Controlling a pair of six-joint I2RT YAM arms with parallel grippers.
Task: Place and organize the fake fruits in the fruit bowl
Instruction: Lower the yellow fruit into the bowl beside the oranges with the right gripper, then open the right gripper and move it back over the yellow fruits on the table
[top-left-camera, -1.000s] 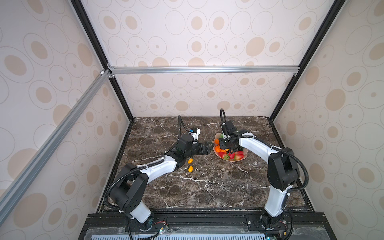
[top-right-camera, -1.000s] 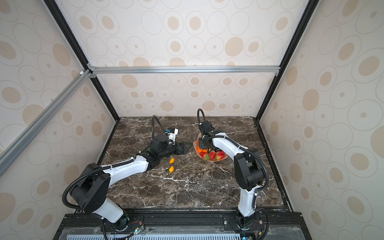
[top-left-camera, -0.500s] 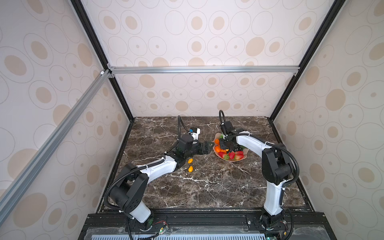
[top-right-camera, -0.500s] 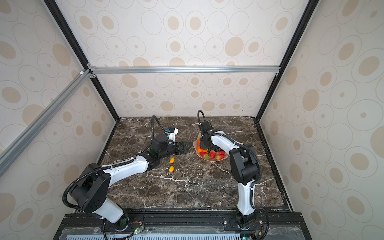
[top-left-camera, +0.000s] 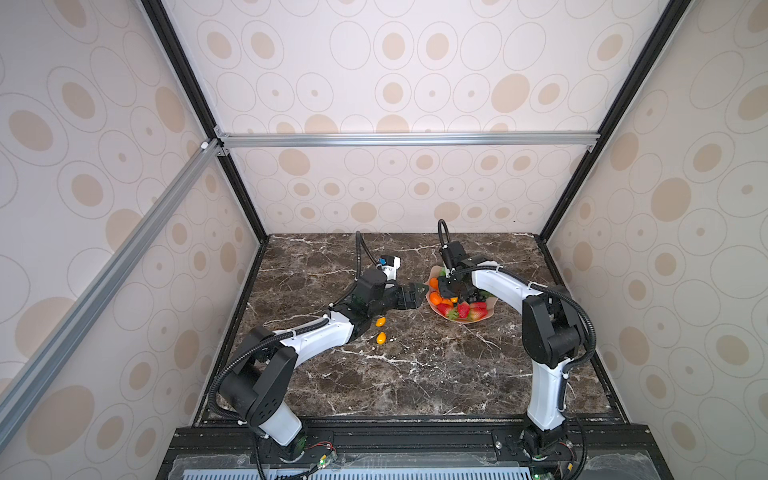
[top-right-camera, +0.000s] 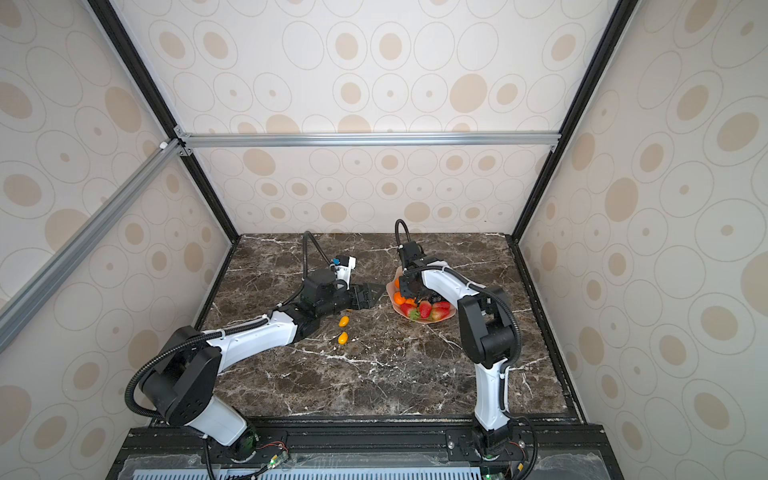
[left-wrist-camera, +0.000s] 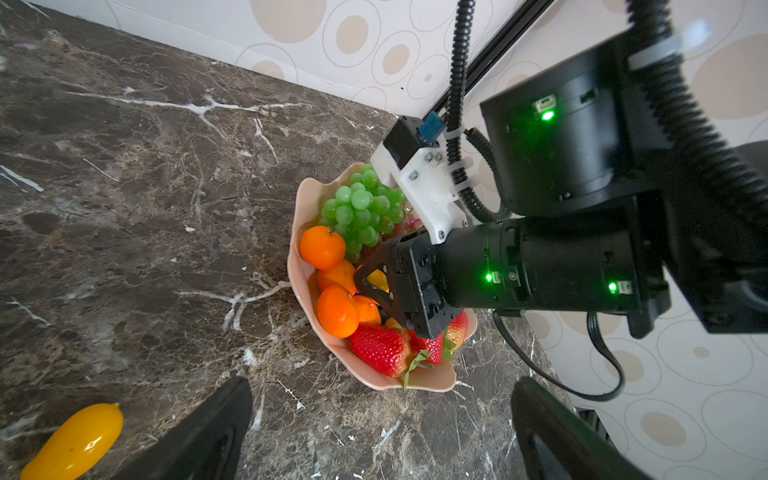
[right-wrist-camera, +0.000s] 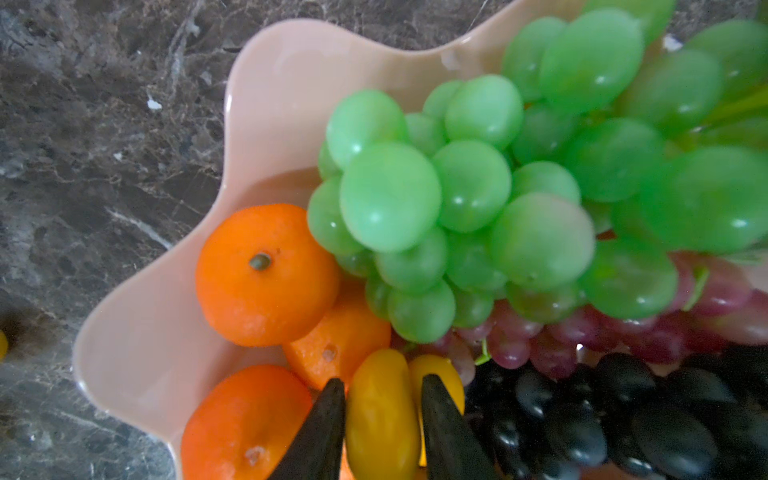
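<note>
Wavy-rimmed pink bowl (left-wrist-camera: 300, 216), far right of centre on marble table (top-left-camera: 415, 374): glossy grapes (left-wrist-camera: 361, 208), tangerines (left-wrist-camera: 322, 247), strawberries (left-wrist-camera: 380, 347). Right gripper (right-wrist-camera: 383, 378) flanks an oval kumquat (right-wrist-camera: 382, 419) inside; pinching or loose, cannot tell. Left gripper (left-wrist-camera: 380, 436) spread, beside bowl. Two kumquats (top-left-camera: 380, 321) on table, left.

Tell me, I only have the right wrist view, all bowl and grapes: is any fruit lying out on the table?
Observer: Yes, two kumquats lie on the marble table beside the left arm, apart from the fruit bowl.
Operator: Where is the left gripper?
Observer: The left gripper hovers high just left of the bowl in both top views, open and empty.
Operator: Any strawberries in yet?
Observer: Several strawberries lie in the bowl's front part, toward the arm bases.
</note>
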